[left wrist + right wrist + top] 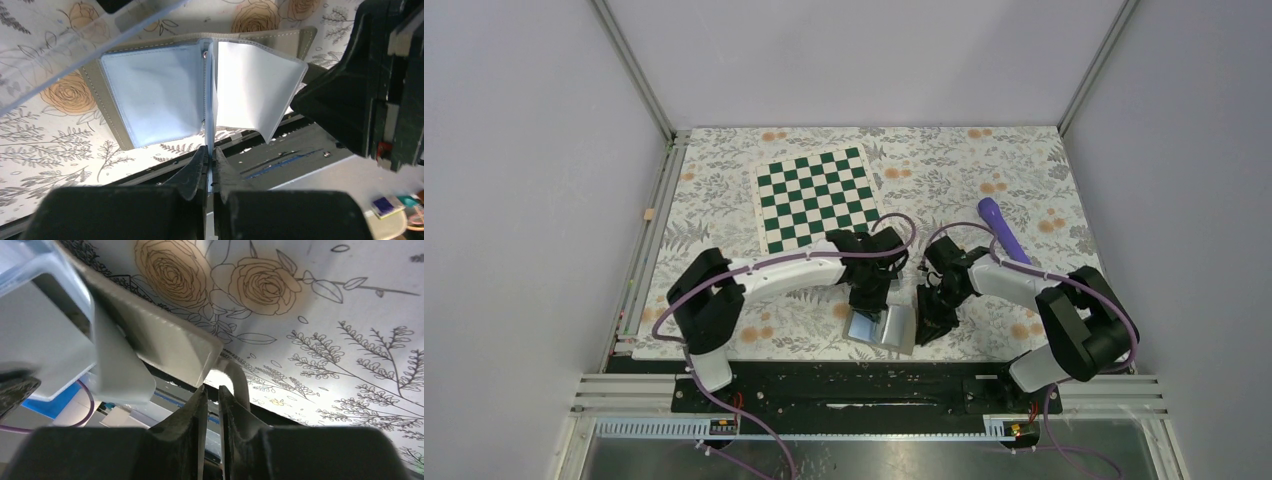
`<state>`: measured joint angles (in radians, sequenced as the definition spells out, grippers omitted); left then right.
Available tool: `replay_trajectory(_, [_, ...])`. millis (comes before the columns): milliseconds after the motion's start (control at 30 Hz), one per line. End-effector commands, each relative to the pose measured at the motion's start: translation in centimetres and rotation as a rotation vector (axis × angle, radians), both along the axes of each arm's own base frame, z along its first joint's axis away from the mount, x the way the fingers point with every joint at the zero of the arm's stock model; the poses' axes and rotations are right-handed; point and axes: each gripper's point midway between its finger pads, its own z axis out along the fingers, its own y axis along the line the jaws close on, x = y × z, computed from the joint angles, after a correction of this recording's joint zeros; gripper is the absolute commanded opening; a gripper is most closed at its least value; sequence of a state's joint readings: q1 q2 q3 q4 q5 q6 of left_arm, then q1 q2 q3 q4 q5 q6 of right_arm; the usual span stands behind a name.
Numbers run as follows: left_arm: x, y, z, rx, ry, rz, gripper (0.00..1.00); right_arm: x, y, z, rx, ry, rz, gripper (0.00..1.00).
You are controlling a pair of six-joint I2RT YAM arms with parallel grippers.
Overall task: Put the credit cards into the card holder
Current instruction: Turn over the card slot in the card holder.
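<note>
Open taupe folding wallet (150, 95), light-blue lined, lies at the near middle of the floral surface (1024, 170) between both arms, its spine running near–far. Left pincer (210, 150) is pressed together, pinching the wallet's light-blue middle leaf from the near side. Right pincer (210, 390), just right of the wallet, shows a thin slit; whether it grips the cover cannot be told. Clear acrylic card holder (70, 55) stands far-left of the wallet. A black corner, most likely of a credit card, shows at the holder.

Clear acrylic card holder (50, 60), transparent-walled, just beside the open wallet (150, 95)
</note>
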<state>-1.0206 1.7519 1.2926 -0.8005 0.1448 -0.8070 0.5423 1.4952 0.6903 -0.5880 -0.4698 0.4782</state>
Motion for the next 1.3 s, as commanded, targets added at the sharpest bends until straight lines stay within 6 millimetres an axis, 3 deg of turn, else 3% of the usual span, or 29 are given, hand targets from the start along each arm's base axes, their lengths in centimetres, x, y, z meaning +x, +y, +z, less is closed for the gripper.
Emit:
replay_trajectory(0, [0.2,2.0,-0.5,0.200,-0.027,-0.068,0.00,0.3,0.8,1.1,0.052,-0.015,-0.015,0.21])
replay_trajectory(133, [0.0,1.1,-0.8,0.191,-0.014,-0.075,0.00,0.3,1.1,1.8,0.073,-0.029,-0.026,0.22])
replay_trajectory(367, [-0.2,-0.2,-0.5,0.154,0.010,-0.076,0.15,0.8,1.9,4.0,0.151,-0.069,-0.063,0.22])
replay_trajectory(500, [-0.5,-2.2,0.3,0.052,0.033,-0.068,0.20,1.3,1.8,5.6,0.206,-0.092,-0.118,0.22])
replay_trajectory(767, [-2.7,-6.3,0.8,-0.197,0.164,-0.063,0.24,2.1,0.6,7.1,0.245,-0.131,-0.201,0.22])
replay_trajectory(1033, [-3.6,-7.9,-0.2,-0.304,0.230,-0.073,0.25,2.5,0.3,7.4,0.235,-0.150,-0.213,0.22])
replay_trajectory(1267, [-3.6,-10.5,-0.9,-0.476,0.282,-0.072,0.26,3.4,-0.3,8.3,0.191,-0.187,-0.197,0.23])
